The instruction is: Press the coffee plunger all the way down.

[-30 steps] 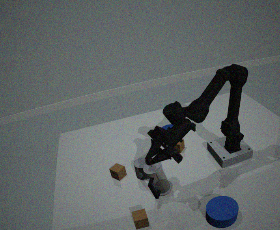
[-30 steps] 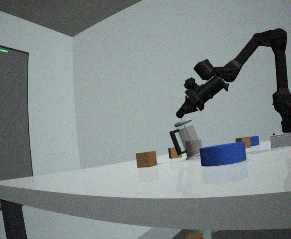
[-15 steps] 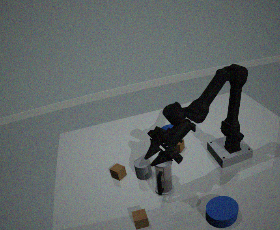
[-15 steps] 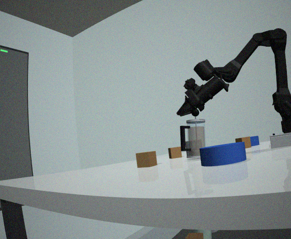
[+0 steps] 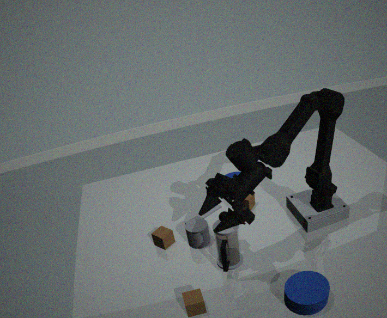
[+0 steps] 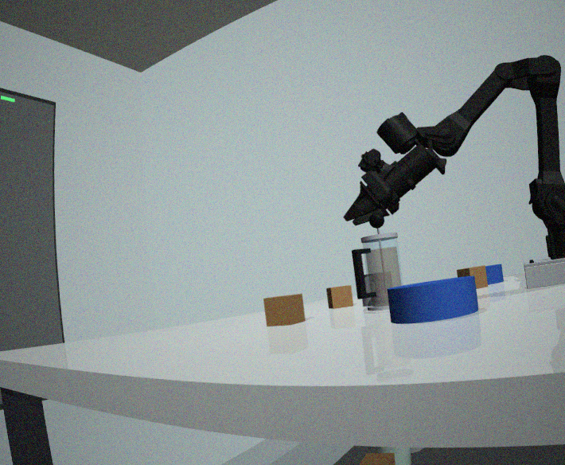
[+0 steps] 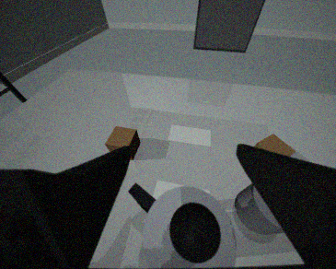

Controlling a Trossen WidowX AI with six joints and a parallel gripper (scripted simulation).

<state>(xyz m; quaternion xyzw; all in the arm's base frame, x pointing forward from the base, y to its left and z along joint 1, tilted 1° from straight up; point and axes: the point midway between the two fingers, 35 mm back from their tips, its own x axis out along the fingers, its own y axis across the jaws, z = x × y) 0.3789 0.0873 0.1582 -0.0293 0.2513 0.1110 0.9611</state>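
Observation:
The glass coffee press (image 5: 233, 246) (image 6: 390, 259) stands upright or nearly so on the table, its black handle (image 5: 223, 251) (image 6: 358, 272) toward the left in the exterior view. The black plunger knob (image 5: 223, 216) (image 6: 376, 220) (image 7: 194, 232) stands above the lid (image 6: 379, 236) on a short visible length of rod. My gripper (image 5: 207, 222) (image 6: 349, 220) (image 7: 183, 150) is wide open and empty. Its fingertips reach past the knob, which shows low between the fingers in the wrist view. Whether a finger touches the knob is hidden.
A grey cylinder (image 5: 198, 236) (image 7: 252, 214) stands close beside the press. Wooden blocks (image 5: 163, 237) (image 5: 194, 303) (image 6: 283, 310) (image 7: 122, 139) lie around. A large blue disc (image 5: 307, 291) (image 6: 433, 300) lies nearer the exterior camera; another (image 5: 233, 175) (image 6: 494, 273) lies behind the arm.

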